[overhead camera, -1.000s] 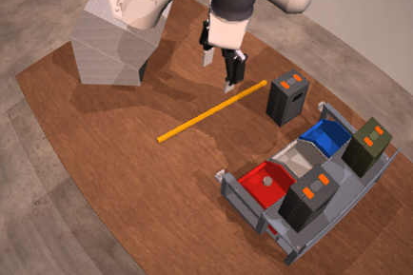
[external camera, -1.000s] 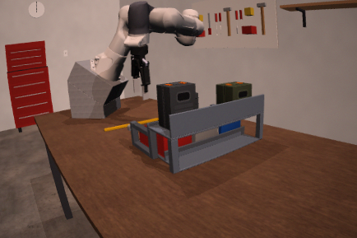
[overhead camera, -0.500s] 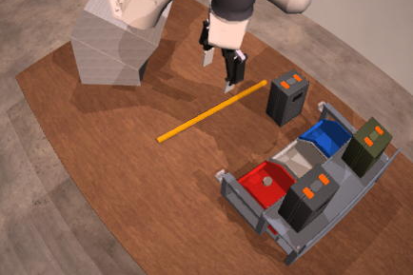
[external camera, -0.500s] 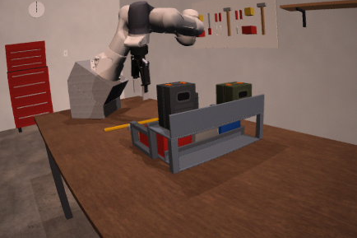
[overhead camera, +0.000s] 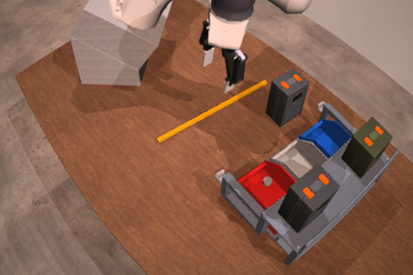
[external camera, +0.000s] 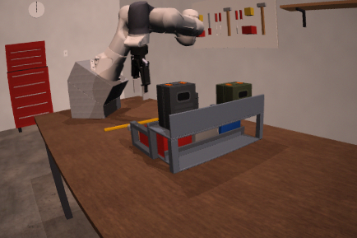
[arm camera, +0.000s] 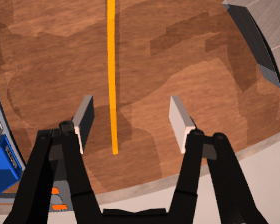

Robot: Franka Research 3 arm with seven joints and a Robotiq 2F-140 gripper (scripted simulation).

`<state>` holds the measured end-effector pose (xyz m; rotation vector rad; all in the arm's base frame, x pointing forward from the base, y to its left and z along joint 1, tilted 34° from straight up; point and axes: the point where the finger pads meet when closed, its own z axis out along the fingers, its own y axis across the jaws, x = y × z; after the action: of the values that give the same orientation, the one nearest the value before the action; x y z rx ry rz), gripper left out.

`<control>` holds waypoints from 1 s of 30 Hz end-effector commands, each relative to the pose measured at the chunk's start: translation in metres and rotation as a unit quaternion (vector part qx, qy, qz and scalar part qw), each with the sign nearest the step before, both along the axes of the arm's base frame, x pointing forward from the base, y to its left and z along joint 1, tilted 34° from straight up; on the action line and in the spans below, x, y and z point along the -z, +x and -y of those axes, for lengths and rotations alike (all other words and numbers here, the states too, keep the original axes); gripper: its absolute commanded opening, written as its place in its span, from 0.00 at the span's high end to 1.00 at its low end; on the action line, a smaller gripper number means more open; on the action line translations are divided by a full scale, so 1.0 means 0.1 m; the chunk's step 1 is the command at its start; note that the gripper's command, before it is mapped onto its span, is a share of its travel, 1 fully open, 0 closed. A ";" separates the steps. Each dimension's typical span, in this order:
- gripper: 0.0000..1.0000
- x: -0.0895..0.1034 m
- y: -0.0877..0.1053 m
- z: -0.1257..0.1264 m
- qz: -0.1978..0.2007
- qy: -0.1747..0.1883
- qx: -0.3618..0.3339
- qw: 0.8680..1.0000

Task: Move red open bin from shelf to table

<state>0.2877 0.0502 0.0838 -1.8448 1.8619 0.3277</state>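
The red bin (overhead camera: 260, 188) sits in the near left end of the grey shelf (overhead camera: 244, 207) (external camera: 214, 153), with a round grey part inside. The white bin (overhead camera: 294, 159) is beside it. The blue bin (overhead camera: 324, 137) (external camera: 229, 128) (arm camera: 3, 167) is at the other end. My gripper (overhead camera: 218, 75) (external camera: 139, 91) (arm camera: 131, 106) is open and empty. It hangs above the table, away from the shelf, near the robot base. In the wrist view the yellow rod passes below and between the fingers. The lower part of the red bin is hidden in the top view.
A yellow rod (overhead camera: 209, 112) (external camera: 123, 126) (arm camera: 112, 75) lies on the table between base and shelf. A dark case (overhead camera: 285, 100) stands on the table by the blue end. Another dark case (overhead camera: 309, 200) and a green case (overhead camera: 365, 149) (external camera: 232, 91) stand on top of the shelf.
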 end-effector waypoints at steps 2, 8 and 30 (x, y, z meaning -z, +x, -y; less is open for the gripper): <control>0.43 0.00 0.00 0.00 0.095 -0.038 0.061 0.993; 0.43 0.00 0.00 0.00 0.095 -0.038 0.061 0.993; 0.43 0.00 0.00 0.00 0.038 -0.015 0.025 0.999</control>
<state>0.2877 0.0502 0.0838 -1.8448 1.8618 0.3277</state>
